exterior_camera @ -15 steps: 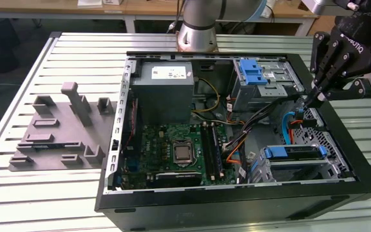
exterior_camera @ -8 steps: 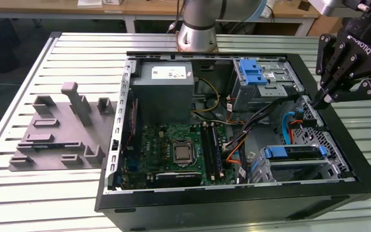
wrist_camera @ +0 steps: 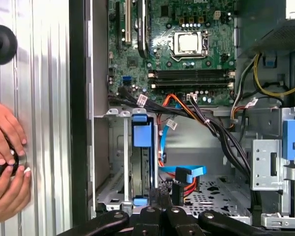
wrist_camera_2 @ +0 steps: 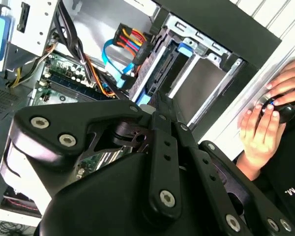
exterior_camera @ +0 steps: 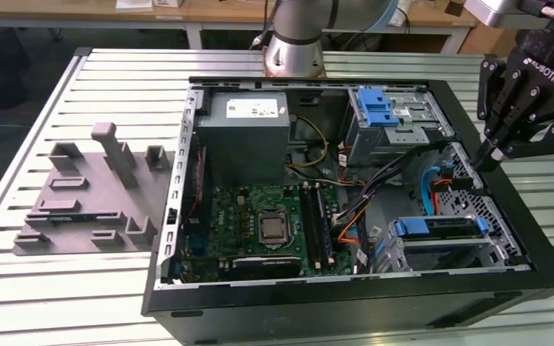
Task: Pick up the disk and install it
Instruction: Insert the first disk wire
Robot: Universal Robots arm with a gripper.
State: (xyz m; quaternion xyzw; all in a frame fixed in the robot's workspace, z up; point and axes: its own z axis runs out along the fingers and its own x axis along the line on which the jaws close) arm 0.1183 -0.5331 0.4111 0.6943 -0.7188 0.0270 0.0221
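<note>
The disk (exterior_camera: 441,226) sits edge-on in the drive cage at the case's near corner on the exterior view's right, its blue bracket facing the motherboard. Both wrist views show it in that cage: the disk (wrist_camera: 141,162) and the disk (wrist_camera_2: 163,66). My black gripper (exterior_camera: 490,157) hangs over the case's wall on the exterior view's right, just behind the cage and above the blue and red cables (exterior_camera: 431,180). Its fingers look shut together with nothing between them, as at the gripper (wrist_camera: 161,197) and the gripper (wrist_camera_2: 156,100).
The open computer case (exterior_camera: 354,303) lies on a slatted metal table (exterior_camera: 27,303). Inside are a grey power-supply box (exterior_camera: 248,126), a motherboard (exterior_camera: 267,223) and a blue latch strip (exterior_camera: 377,108). A grey fixture (exterior_camera: 94,194) sits beside the case. A person's hands (wrist_camera: 5,162) hold a black knob next to it.
</note>
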